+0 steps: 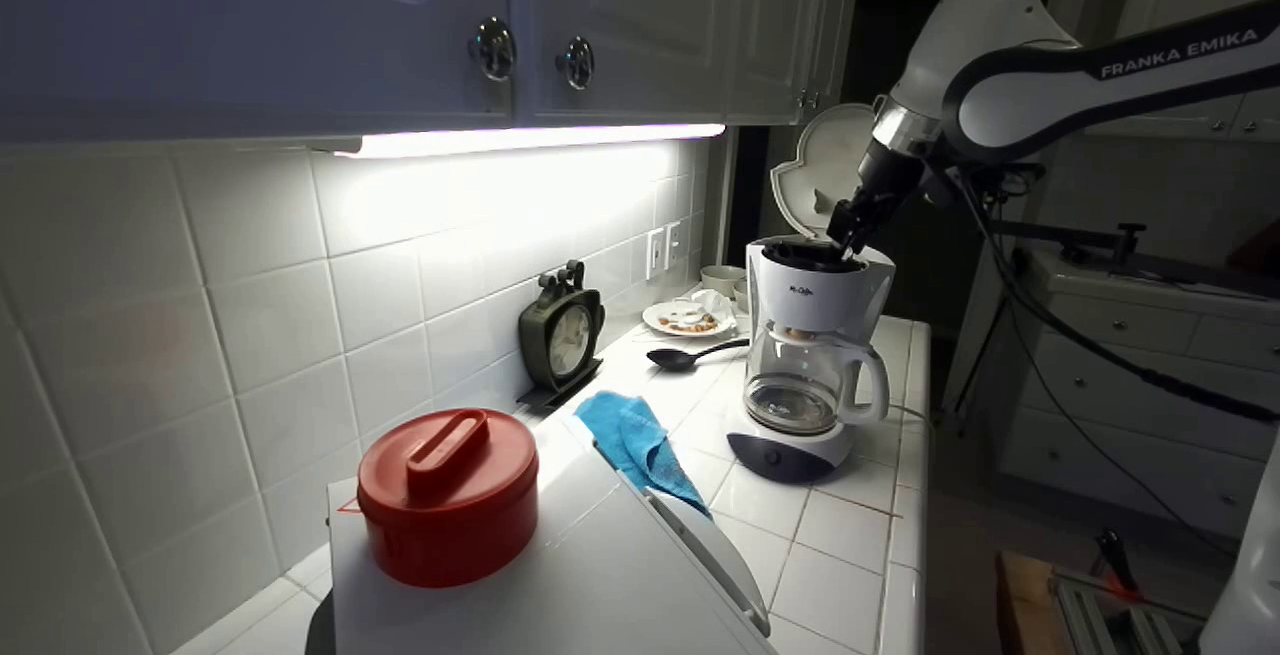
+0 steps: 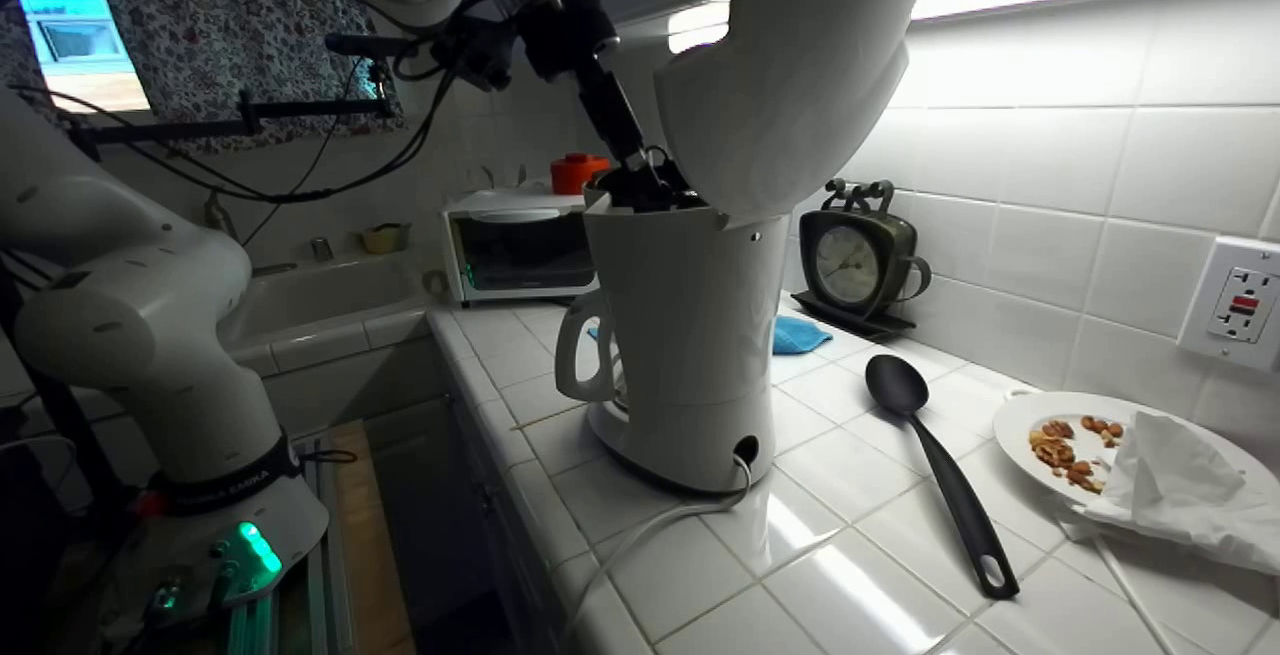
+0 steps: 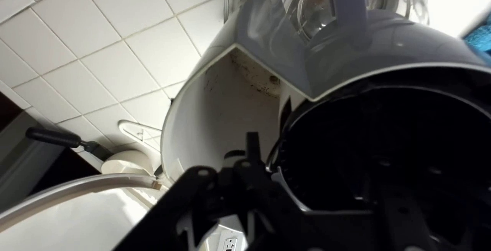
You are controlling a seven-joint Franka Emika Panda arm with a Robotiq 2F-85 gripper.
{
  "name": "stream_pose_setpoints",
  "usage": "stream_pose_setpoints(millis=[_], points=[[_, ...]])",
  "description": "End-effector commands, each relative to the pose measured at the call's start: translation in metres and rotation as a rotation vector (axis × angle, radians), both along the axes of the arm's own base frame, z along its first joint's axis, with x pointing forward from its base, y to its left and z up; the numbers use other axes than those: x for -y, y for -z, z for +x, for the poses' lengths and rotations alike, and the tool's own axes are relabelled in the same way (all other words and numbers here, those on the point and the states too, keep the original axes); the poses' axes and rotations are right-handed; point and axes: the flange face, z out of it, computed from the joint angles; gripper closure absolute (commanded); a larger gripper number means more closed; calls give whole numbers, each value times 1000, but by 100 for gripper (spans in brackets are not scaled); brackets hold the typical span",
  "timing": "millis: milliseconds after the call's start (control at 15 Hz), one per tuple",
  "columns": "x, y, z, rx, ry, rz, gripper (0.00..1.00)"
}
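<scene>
Where the white coffee maker (image 1: pixel 815 310) stands by the front edge of the worktop (image 1: pixel 830 545) with its lid (image 1: pixel 825 160) up, the black gripper (image 1: pixel 848 235) points down at its open top. Its 2 fingers (image 3: pixel 252 153) are apart. Nearer the back edge are a black spoon (image 2: pixel 948 480) and then a green clock (image 2: pixel 855 255). Farthest, a red pot (image 1: pixel 450 515) sits on a white oven (image 2: pixel 520 255) at the far corner.

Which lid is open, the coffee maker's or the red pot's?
The white lid on the coffee maker: it stands raised, while the red lid sits flat on its pot.
</scene>
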Motion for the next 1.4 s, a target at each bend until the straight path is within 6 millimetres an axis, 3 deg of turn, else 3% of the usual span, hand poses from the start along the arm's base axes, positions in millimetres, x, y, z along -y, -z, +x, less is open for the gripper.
stream_pose_setpoints(millis=[0, 200, 267, 667, 1133, 1200, 1267, 1333], points=[[1, 6, 0, 15, 38, 22, 77], [4, 4, -5, 18, 74, 37, 97], [4, 2, -7, 19, 87, 37, 99], [-3, -15, -13, 60, 146, 52, 99], [-10, -9, -14, 49, 220, 93, 99], [-9, -7, -13, 45, 215, 97, 98], [-9, -6, -13, 38, 206, 105, 71], [-9, -6, -13, 37, 209, 108, 71]])
